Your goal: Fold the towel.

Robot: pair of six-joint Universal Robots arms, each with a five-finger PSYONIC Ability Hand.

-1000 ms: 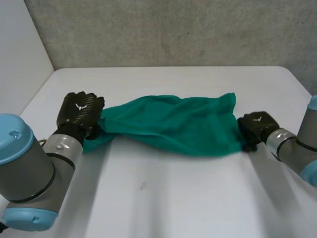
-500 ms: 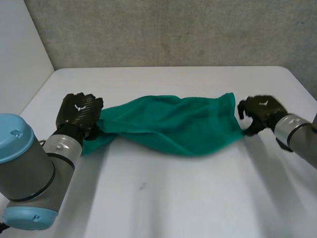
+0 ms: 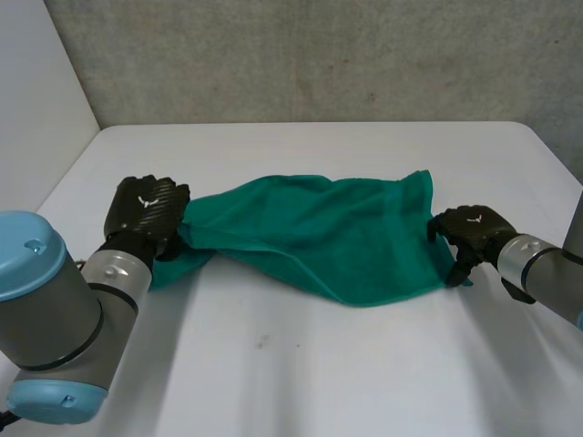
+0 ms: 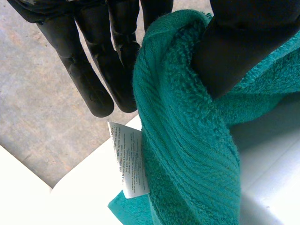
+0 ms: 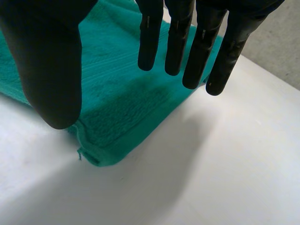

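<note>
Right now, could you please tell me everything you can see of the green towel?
The towel is teal-green terry cloth with ribbed bands, bunched lengthwise and rumpled, stretched across the white table between the hands. One end is pinched between the left hand's thumb and fingers; a white care label hangs there. The other end's hemmed corner lies flat on the table under the open right hand.

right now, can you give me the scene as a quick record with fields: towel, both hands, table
towel: green, bunched lengthwise, lying between the hands
table: white
left hand: at the towel's left end, pinching it between fingers and thumb
right hand: open, fingers straight over the towel's right end, not gripping
care tag: white, on the towel by the left hand
fold: not yet done
</note>
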